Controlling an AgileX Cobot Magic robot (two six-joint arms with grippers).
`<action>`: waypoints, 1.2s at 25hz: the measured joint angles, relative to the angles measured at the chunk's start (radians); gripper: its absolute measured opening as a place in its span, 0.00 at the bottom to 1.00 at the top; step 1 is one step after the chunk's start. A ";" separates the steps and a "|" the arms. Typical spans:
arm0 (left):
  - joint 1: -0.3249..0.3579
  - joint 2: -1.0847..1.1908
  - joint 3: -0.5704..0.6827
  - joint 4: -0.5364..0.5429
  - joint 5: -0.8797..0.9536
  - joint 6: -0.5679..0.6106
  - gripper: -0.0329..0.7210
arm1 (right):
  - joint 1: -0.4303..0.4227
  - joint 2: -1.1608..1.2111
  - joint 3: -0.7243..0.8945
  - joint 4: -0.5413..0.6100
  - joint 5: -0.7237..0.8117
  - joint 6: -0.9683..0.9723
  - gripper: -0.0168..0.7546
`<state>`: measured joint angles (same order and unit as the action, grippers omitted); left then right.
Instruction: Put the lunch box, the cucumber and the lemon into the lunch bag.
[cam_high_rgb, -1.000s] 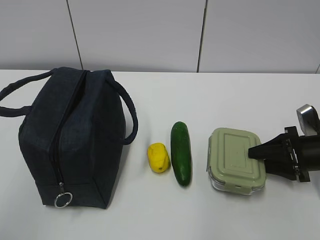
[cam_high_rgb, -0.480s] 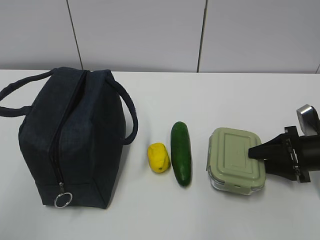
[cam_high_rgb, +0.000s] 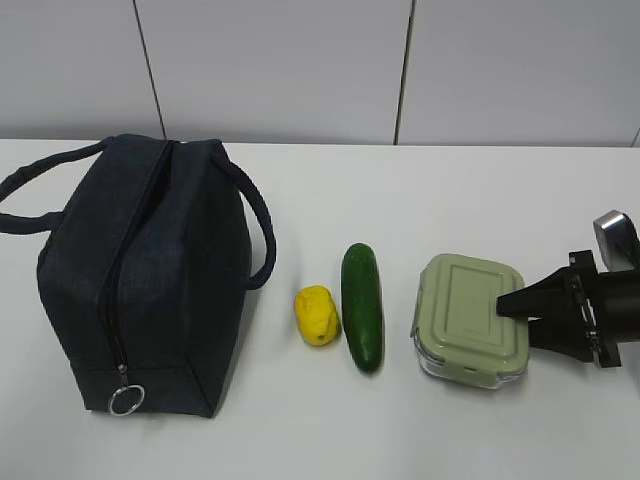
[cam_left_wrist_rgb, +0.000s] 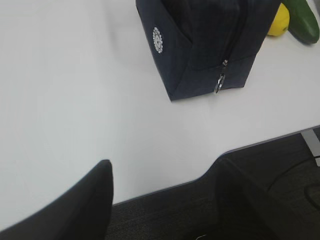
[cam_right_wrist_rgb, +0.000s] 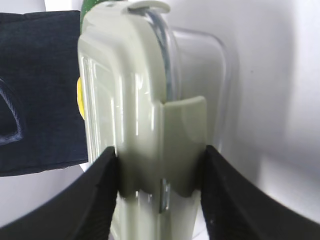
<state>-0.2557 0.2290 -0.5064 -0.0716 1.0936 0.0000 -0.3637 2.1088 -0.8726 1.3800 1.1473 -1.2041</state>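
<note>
The lunch box (cam_high_rgb: 468, 318), clear with a sage-green lid, sits on the white table at the right. My right gripper (cam_high_rgb: 512, 318) is shut on its right end. In the right wrist view both fingers press the sides of the lunch box (cam_right_wrist_rgb: 135, 100) around the lid clip, with the gripper (cam_right_wrist_rgb: 160, 192) low in the frame. The dark green cucumber (cam_high_rgb: 362, 306) lies left of the box, and the yellow lemon (cam_high_rgb: 317, 314) lies beside it. The navy lunch bag (cam_high_rgb: 150, 270) stands at the left, its ring pull (cam_high_rgb: 127, 399) at the near end. My left gripper (cam_left_wrist_rgb: 162, 200) hangs open over the table's front edge, holding nothing.
The bag's two loop handles (cam_high_rgb: 262, 230) stick out to either side. The table's front edge (cam_left_wrist_rgb: 260, 142) runs close below the bag (cam_left_wrist_rgb: 200, 45) in the left wrist view, with dark floor beyond. A white panelled wall (cam_high_rgb: 300, 70) stands behind the table.
The lunch box has shifted very slightly to the left in the right gripper's hold. Nothing else has moved.
</note>
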 joint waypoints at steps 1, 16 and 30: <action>0.000 0.000 0.000 0.000 0.000 0.000 0.64 | 0.000 0.000 0.000 0.000 0.000 0.000 0.50; 0.000 0.000 0.000 0.000 0.000 0.000 0.64 | 0.000 0.000 0.000 0.000 0.000 0.001 0.50; 0.000 0.000 0.000 0.000 0.000 0.000 0.64 | 0.000 0.000 0.000 0.000 0.000 0.011 0.48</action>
<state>-0.2557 0.2290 -0.5064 -0.0716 1.0936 0.0000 -0.3637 2.1088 -0.8726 1.3800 1.1473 -1.1931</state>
